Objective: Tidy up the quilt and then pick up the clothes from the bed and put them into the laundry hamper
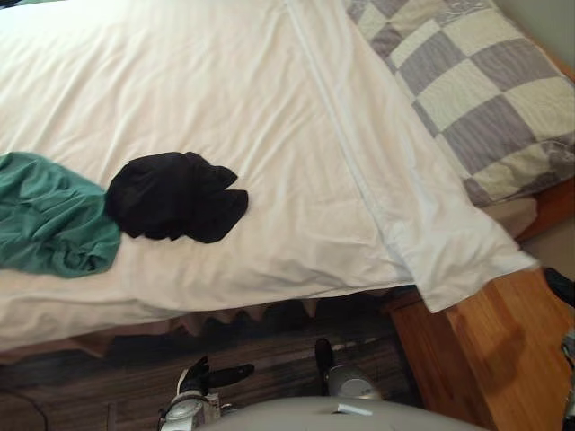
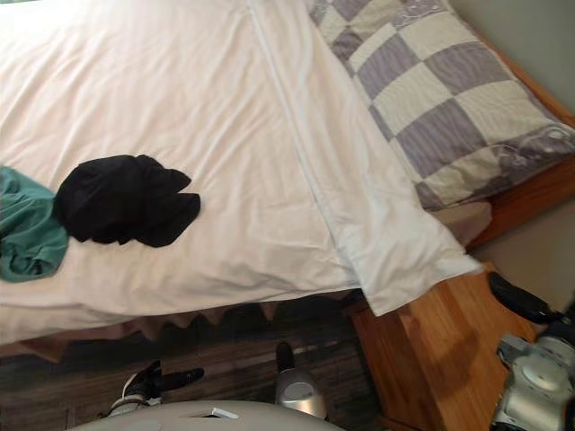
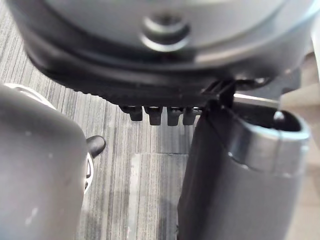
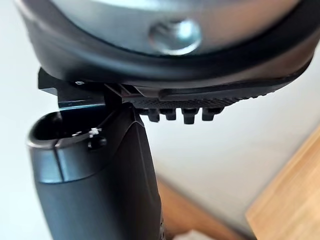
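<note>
A white quilt lies spread flat over the bed, its right border hanging off the near corner. On it, near the front edge, rests a crumpled black garment. A green garment touches it on the left. My left hand hangs low over the dark floor in front of the bed, fingers relaxed and holding nothing; the left wrist view shows its straight fingers. My right hand is off the bed's right corner, above the wooden nightstand, fingers straight and holding nothing.
A grey and cream checked pillow lies at the head of the bed, on the right. The wooden bed frame shows beside it. A dark striped rug runs along the bed's front, with a wooden nightstand to the right.
</note>
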Controlling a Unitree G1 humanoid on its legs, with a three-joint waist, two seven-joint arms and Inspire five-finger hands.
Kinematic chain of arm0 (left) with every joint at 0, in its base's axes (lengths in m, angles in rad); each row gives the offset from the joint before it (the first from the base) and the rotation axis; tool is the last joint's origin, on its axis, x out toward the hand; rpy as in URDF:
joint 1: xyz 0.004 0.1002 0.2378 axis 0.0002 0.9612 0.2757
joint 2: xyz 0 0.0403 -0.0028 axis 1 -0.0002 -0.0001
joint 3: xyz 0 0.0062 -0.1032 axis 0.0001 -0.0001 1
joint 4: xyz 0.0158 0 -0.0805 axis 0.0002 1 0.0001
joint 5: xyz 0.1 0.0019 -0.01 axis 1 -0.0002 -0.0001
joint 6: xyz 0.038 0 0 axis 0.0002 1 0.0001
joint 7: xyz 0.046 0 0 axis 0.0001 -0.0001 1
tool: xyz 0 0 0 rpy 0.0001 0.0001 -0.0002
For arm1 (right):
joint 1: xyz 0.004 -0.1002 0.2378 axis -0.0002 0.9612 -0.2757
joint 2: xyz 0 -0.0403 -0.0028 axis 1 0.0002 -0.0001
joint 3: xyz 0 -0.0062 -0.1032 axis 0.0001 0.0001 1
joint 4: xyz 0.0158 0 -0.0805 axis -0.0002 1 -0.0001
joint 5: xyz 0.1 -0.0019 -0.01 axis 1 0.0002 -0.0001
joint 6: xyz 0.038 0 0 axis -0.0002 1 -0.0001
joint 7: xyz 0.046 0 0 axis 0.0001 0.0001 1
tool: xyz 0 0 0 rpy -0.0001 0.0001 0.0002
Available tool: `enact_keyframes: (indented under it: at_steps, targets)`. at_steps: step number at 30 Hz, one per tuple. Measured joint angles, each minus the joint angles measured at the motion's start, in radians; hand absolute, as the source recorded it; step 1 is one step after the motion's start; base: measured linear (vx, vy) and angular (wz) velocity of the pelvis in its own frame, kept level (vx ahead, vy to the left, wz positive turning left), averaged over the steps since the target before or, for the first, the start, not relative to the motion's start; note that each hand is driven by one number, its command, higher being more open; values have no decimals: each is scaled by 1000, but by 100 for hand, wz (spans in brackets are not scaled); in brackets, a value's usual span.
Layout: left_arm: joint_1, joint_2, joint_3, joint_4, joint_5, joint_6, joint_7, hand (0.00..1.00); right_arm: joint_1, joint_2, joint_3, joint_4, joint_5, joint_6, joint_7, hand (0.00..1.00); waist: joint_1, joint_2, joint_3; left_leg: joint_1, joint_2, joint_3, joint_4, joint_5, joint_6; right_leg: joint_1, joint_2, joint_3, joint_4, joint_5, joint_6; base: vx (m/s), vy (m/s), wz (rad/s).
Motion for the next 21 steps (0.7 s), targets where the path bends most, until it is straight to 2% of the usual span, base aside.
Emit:
enact_keyframes:
  at_steps: [1,2,4,9,12,16,18,19,21]
  targets:
    - [1,-1,1,1,-2,5,0,100,17,7,-26,-25,16,3,-9,100,-4,-7,-1,1,0,1,-1,0,0,1,1,1,0,0,0,-76,-14,-6]
    - [3,0,2,3,-2,9,-1,100,20,9,-34,-58,25,5,-17,0,-13,-3,-5,3,0,1,-1,0,0,2,0,1,0,0,0,-84,-13,-1]
    - [3,0,2,14,-2,10,-2,100,25,9,-30,-136,25,4,-16,0,-23,-6,-7,2,-1,-1,0,0,0,2,0,0,-1,0,0,-113,-12,2]
    - [2,0,1,19,-2,10,-12,100,-10,22,21,-218,67,-30,-19,0,-22,-4,-10,0,-1,-9,-1,4,0,3,-1,-3,-5,3,1,-105,-21,3]
    - [1,1,-7,20,-2,11,-12,100,-86,124,112,-269,178,-90,-29,0,-20,2,-13,-13,-6,-25,-10,16,3,1,-5,-14,-18,13,0,-89,-26,12]
    - [-13,-4,-16,20,-2,11,-7,100,-171,206,219,-269,357,-119,-57,0,11,23,-11,-36,-14,-52,-14,25,9,-8,-18,-36,-19,15,1,-66,-4,19]
    - [-36,-15,-30,19,-3,8,9,100,-244,213,280,-280,435,-148,-66,0,40,47,16,-65,-19,-63,-3,24,15,-27,-31,-50,-13,17,4,-95,22,19]
    - [-39,-17,-30,18,-3,8,11,100,-253,215,285,-286,443,-151,-66,0,42,51,21,-71,-19,-66,1,23,16,-29,-34,-54,-12,17,4,-94,19,22]
    - [-53,-35,-30,-1,-12,1,24,100,-343,222,327,-318,510,-189,-69,0,64,82,64,-120,-19,-72,23,21,22,-73,-43,-61,9,17,4,-94,9,14]
